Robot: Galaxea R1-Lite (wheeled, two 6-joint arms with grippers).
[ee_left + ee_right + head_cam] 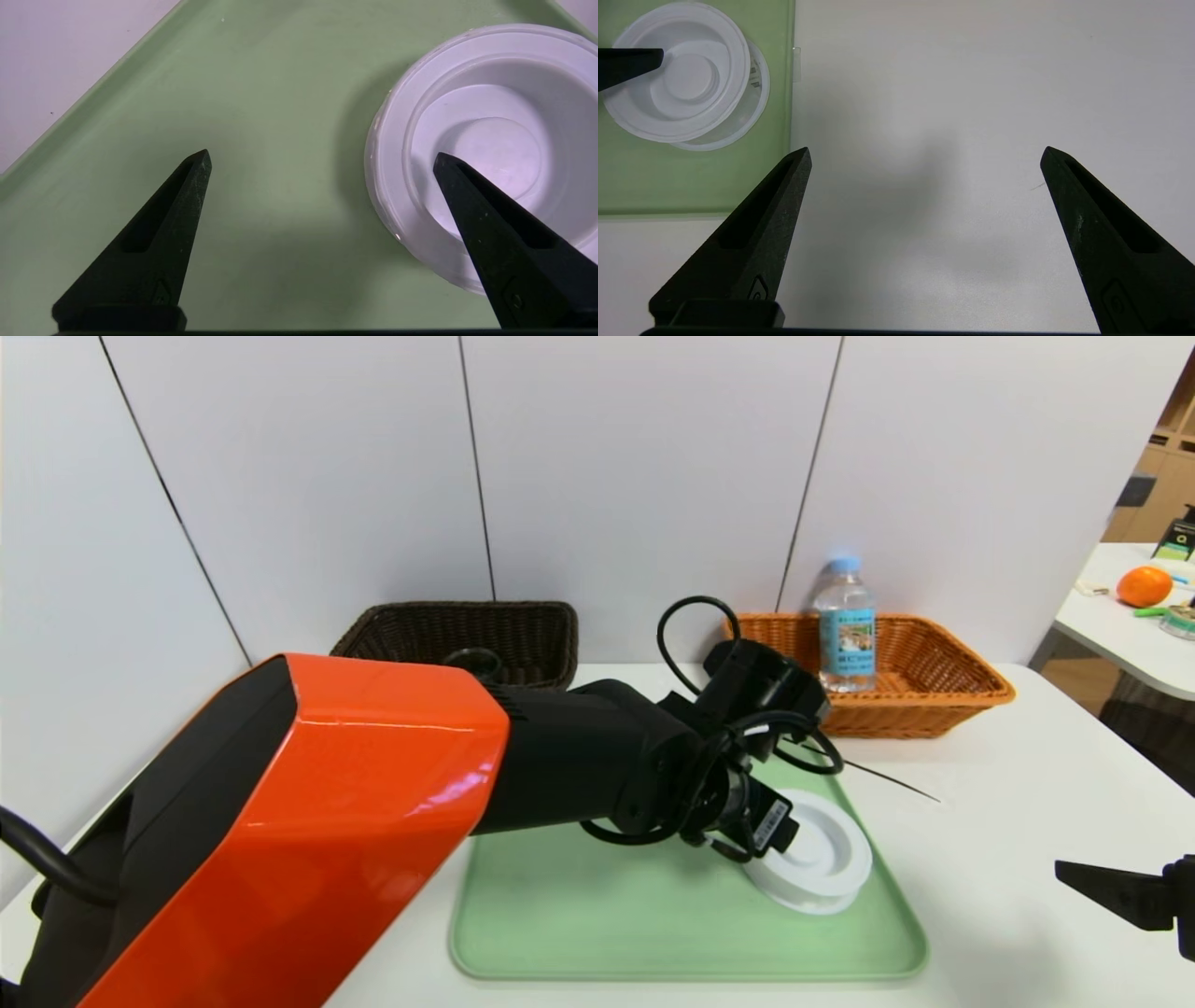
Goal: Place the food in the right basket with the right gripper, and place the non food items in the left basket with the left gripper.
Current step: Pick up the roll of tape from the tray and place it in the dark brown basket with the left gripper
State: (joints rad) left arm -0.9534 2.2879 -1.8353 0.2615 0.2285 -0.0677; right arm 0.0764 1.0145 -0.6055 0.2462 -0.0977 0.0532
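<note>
Lid (pixel 822 863) of white plastic, round with raised rings, lies right of centre in the head view, at the right end of the pale green tray (pixel 579 915) on the white table (pixel 1008 784); the left pincer (pixel 322 158) hangs over it with its jaws spread wide and nothing between them, one fingertip (pixel 448 170) above the lid's inner ring, the other over bare tray. To do this well, I judge, the pincer should straddle the lid's near rim wall, drop until the tips almost meet the tray, then close firmly; a shallow bite would likely slip off the smooth plastic. The dark brown basket (pixel 467 630) waits in the upper middle-left; the water bottle (pixel 846 625) already stands in the orange basket (pixel 934 681) at upper right. The right pincer (pixel 924 156) is parked wide open over bare table at the lower right edge.
</note>
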